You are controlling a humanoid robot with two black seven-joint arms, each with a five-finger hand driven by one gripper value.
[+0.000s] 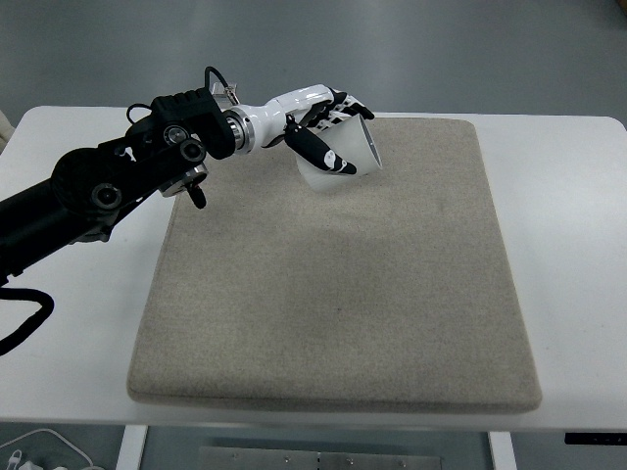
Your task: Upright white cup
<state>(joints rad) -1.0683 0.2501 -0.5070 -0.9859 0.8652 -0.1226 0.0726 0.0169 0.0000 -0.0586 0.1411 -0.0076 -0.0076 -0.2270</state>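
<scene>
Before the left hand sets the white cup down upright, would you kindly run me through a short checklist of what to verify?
1. Grasp: left hand is closed around the white cup, thumb across its front: ok.
2. Cup clear of the mat: appears lifted: ok.
3. Cup upright: tilted, mouth facing up and right: not ok.
4. Landing spot: bare mat beneath and around the cup: ok.
5. Right arm clear of the path: not in view: cannot tell.
</scene>
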